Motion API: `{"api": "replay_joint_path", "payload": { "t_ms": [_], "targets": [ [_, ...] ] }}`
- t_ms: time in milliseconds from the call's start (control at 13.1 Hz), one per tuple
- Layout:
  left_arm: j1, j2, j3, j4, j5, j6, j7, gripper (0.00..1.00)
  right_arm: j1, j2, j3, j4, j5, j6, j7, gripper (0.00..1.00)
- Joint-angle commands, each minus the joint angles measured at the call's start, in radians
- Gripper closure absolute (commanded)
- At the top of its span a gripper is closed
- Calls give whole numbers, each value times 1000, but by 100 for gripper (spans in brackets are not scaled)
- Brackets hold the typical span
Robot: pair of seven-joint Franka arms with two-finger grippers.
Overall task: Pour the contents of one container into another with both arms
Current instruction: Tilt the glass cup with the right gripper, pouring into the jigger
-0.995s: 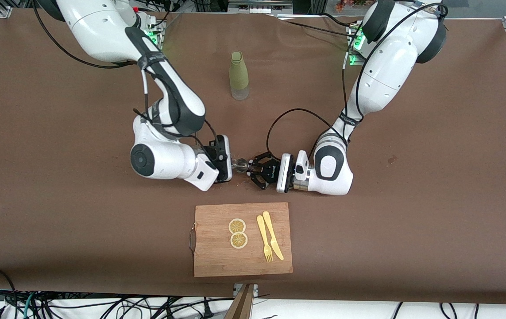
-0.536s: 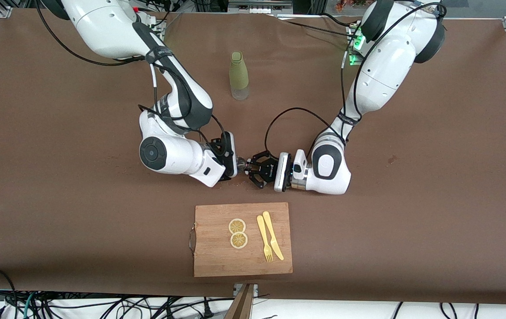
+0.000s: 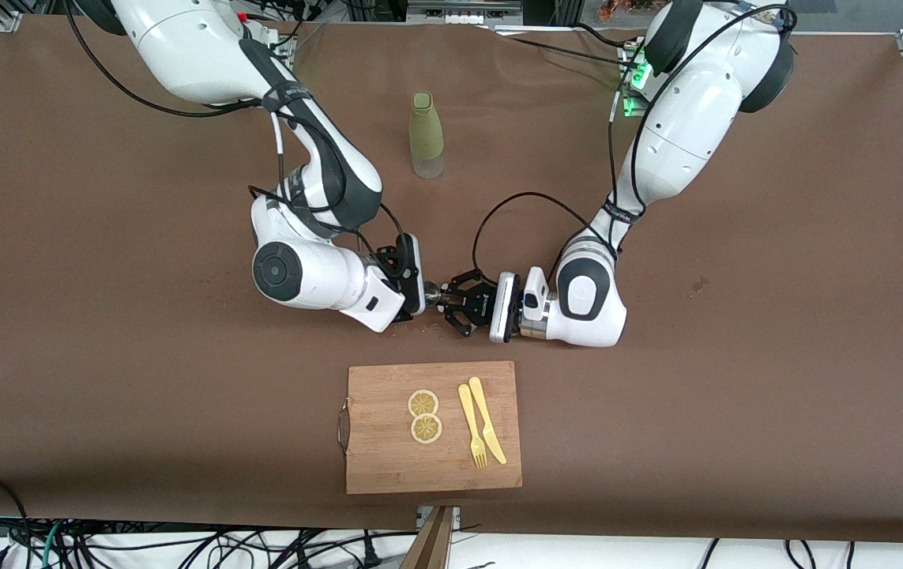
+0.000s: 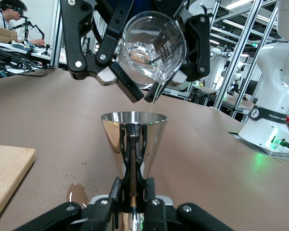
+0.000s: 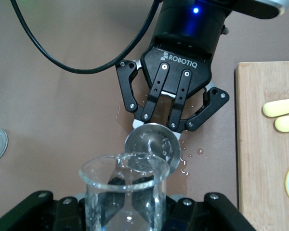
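Note:
My right gripper point(image 5: 127, 204) is shut on a clear glass beaker point(image 5: 124, 190) with water in it. The beaker point(image 4: 151, 48) is tipped, and a thin stream of water runs from its lip into a steel cone-shaped jigger point(image 4: 134, 137). That jigger point(image 5: 151, 144) stands upright just under the beaker's lip, and my left gripper point(image 4: 134, 185) is shut on its waist. In the front view the right gripper point(image 3: 418, 295) and the left gripper point(image 3: 446, 300) meet tip to tip, low over the middle of the table.
A small puddle and drops point(image 4: 77, 193) wet the brown table under the jigger. A green bottle point(image 3: 427, 136) stands farther from the front camera. Nearer to it lies a wooden cutting board point(image 3: 388, 466) with two lemon slices point(image 3: 424, 416) and a yellow fork and knife point(image 3: 479, 427).
The right arm has shifted only a little toward the left arm's end and holds the beaker over the jigger. The left gripper edged slightly toward it.

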Motion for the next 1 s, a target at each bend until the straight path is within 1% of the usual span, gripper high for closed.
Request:
{"api": "replay_joint_path", "payload": {
  "t_ms": [0,383,613,766,919],
  "targets": [
    [-14,21,5,35,-33,15,7,100,9,-18,-2,-7,-26,0,50,100],
    [-14,21,5,35,-33,15,9,100,9,-18,-5,-5,-35,0,70,100],
    [-14,21,7,35,-33,15,9,100,1,-18,-4,-5,-14,41,73,100],
    [-14,21,7,35,-33,15,10,100,-5,-18,-4,-5,27,52,72,100],
    [-12,21,7,35,-33,15,10,100,-16,-18,-5,-7,91,58,61,100]
  ]
}}
